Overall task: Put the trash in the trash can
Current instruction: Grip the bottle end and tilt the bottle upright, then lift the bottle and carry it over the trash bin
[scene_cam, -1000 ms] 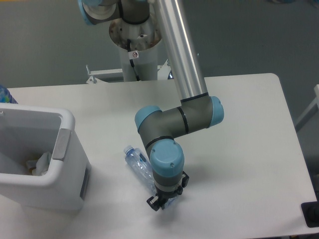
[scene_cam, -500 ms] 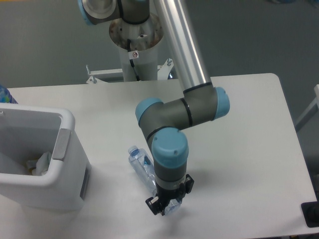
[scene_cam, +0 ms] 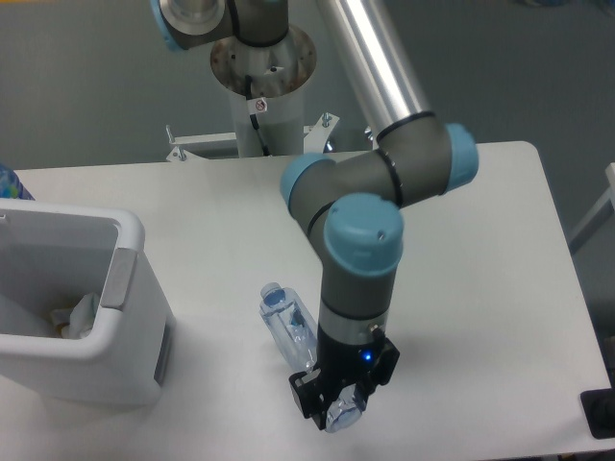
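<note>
The crushed clear plastic bottle (scene_cam: pixel 288 322) has its bluish cap toward the upper left and its other end between my fingers. My gripper (scene_cam: pixel 338 408) is shut on that end, near the table's front edge; whether the bottle is off the table I cannot tell. The white trash can (scene_cam: pixel 130 370) stands at the left edge, with a grey panel (scene_cam: pixel 117 279) on its right wall. The crumpled white wrapper (scene_cam: pixel 77 315) lies inside the can.
The arm's pedestal (scene_cam: pixel 261 86) stands behind the white table (scene_cam: pixel 480 288). A blue object (scene_cam: pixel 10 182) pokes in at the far left behind the can. A dark item (scene_cam: pixel 601 413) sits at the front right table corner.
My arm has risen and shifted right, looming larger toward the camera. The bottle has moved right with the gripper, its cap end now further from the can.
</note>
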{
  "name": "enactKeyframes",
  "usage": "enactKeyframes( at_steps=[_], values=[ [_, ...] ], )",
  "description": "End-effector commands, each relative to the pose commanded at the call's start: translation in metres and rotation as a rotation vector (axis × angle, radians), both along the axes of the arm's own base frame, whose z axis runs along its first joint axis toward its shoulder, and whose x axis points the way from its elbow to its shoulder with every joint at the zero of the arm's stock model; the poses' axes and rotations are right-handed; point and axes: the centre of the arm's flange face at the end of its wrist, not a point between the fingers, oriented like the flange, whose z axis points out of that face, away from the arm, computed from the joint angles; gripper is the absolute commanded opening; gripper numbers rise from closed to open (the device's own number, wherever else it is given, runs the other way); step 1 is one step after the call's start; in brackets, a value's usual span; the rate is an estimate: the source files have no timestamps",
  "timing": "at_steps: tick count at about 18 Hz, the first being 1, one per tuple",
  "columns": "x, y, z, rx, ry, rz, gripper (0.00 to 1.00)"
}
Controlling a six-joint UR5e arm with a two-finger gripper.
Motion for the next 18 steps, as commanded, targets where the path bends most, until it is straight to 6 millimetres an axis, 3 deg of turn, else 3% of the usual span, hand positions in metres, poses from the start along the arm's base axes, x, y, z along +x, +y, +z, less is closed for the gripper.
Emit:
enactKeyframes(
  at_steps=[4, 13, 16, 18],
  values=[
    [0.011, -0.004, 0.051, 0.106, 0.031, -0.091, 0.33],
    [0.050, -0.001, 0.138, 0.355, 0.123, -0.270, 0.33],
    [0.090, 0.011, 0.163, 0.425, 0.161, -0.344, 0.33],
    [0.103, 0.010, 0.181, 0.461, 0.167, -0.373, 0.32]
  ],
)
